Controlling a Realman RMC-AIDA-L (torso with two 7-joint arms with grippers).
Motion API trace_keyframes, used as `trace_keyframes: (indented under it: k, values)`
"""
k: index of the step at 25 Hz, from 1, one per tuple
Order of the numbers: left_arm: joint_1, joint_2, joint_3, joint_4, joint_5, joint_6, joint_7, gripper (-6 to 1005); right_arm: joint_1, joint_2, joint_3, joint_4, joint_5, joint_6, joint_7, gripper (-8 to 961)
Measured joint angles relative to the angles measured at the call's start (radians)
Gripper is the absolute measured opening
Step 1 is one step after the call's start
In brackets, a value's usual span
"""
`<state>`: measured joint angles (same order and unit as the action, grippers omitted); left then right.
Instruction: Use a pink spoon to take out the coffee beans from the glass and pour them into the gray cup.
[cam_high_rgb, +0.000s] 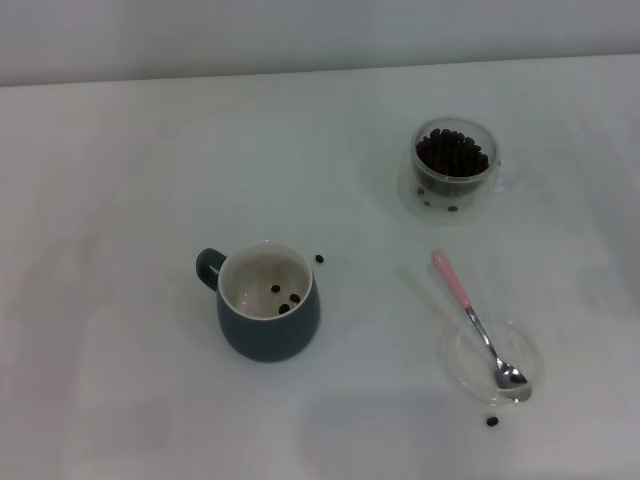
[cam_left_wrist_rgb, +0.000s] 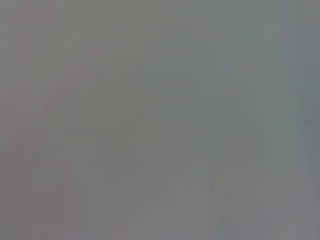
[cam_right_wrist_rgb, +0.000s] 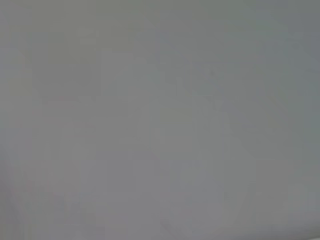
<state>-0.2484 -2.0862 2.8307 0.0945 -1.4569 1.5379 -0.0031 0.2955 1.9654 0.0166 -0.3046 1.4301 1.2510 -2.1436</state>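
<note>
Resting with its bowl in a shallow clear dish (cam_high_rgb: 462, 362) at near right, the pink spoon (cam_high_rgb: 478, 320) points its handle toward the bean-filled glass (cam_high_rgb: 455, 165) far right, the gray cup (cam_high_rgb: 266, 300) holds three coffee beans (cam_high_rgb: 285, 299) centrally, and neither gripper is visible.

Plain white counter (cam_high_rgb: 120, 180) filled nearly the whole head view; pale grey wall strip (cam_high_rgb: 300, 35) ran along far edge. Even, soft lighting, faint shadows.
</note>
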Motion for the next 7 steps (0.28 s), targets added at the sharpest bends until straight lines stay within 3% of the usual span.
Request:
trace_keyframes:
  k: [7]
  values:
    - [-0.004, 0.002, 0.0, 0.018, 0.0, 0.0, 0.0, 443, 0.004, 0.007, -0.002, -0.003, 0.001, -0.001, -0.042, 265]
